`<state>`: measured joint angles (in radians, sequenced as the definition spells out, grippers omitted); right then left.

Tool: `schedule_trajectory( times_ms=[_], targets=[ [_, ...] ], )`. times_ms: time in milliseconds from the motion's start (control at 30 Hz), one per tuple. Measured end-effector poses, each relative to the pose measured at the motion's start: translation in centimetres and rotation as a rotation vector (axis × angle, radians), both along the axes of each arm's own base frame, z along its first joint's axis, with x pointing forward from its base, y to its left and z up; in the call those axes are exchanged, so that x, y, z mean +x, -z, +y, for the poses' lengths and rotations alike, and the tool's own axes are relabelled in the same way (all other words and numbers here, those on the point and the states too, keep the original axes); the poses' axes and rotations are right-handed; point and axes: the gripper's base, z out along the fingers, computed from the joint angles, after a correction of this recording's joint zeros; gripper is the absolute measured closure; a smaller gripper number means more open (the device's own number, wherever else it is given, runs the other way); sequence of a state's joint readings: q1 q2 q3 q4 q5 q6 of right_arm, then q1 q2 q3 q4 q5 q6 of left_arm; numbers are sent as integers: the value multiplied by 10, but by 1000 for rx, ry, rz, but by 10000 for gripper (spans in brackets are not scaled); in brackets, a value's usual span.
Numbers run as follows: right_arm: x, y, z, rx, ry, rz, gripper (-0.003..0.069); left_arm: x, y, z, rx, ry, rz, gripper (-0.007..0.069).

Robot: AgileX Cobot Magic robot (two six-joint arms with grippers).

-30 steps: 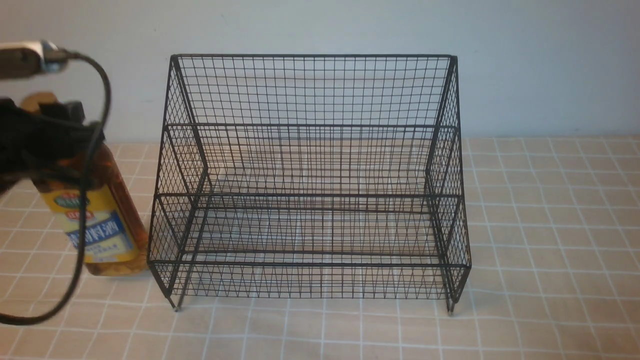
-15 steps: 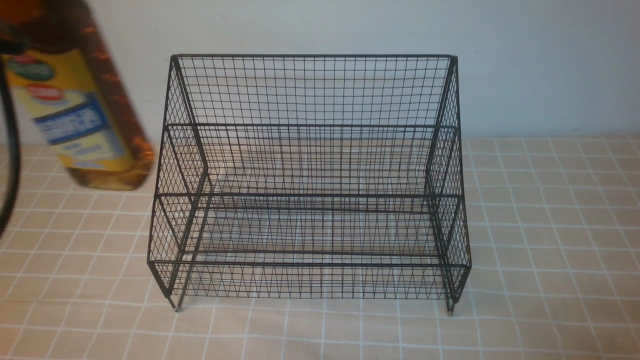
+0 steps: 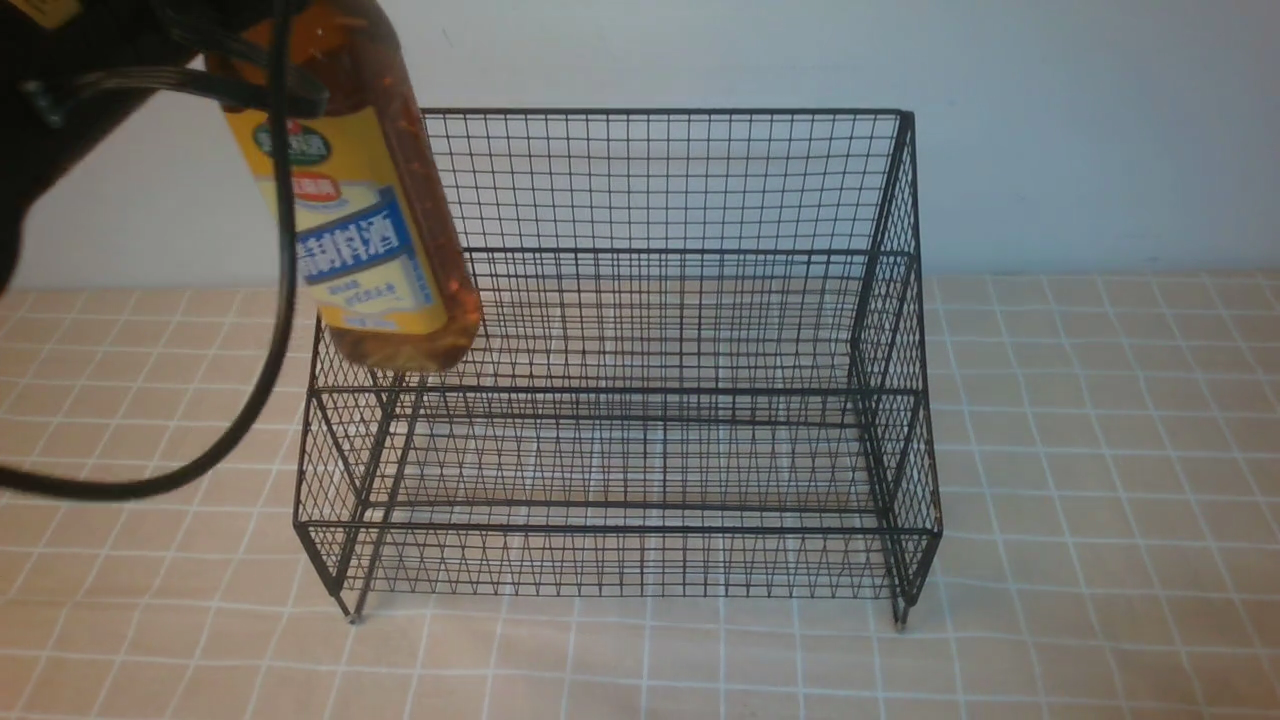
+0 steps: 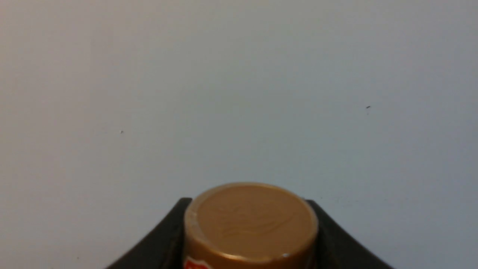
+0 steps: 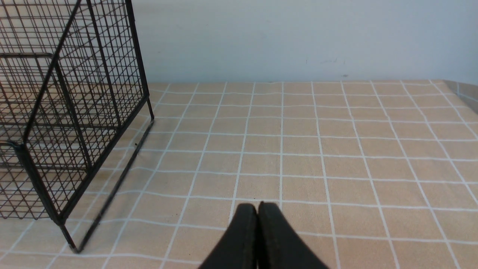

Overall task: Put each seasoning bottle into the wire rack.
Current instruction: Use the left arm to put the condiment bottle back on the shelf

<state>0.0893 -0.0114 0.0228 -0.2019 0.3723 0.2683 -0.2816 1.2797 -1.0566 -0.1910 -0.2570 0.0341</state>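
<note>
My left gripper is shut on the seasoning bottle, a clear bottle of amber liquid with a yellow and blue label. It hangs tilted in the air in front of the upper left corner of the black wire rack. The left wrist view shows its tan-gold cap between my dark fingers, against the wall. My right gripper is shut and empty, low over the tablecloth to the right of the rack. It does not show in the front view.
The rack stands on a beige checked tablecloth against a pale wall. A black cable loops down from my left arm at the rack's left side. The cloth's right edge shows in the right wrist view.
My left gripper has lifted the bottle from the table at the rack's left side, up and then rightward to the rack's upper left corner.
</note>
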Motion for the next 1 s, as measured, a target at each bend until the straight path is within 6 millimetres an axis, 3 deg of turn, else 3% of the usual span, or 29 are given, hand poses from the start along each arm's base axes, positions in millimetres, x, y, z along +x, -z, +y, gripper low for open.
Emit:
schedule_trajectory(
  times_ms=[267,533,1000],
  targets=[
    [0,0,0,1,0,0,673,16,22,-5,11,4,104,319],
    [0,0,0,1,0,0,673,26,74,-14,114,68,476,319],
    [0,0,0,15,3,0,673,32,75,-17,138,76,488,320]
  ],
)
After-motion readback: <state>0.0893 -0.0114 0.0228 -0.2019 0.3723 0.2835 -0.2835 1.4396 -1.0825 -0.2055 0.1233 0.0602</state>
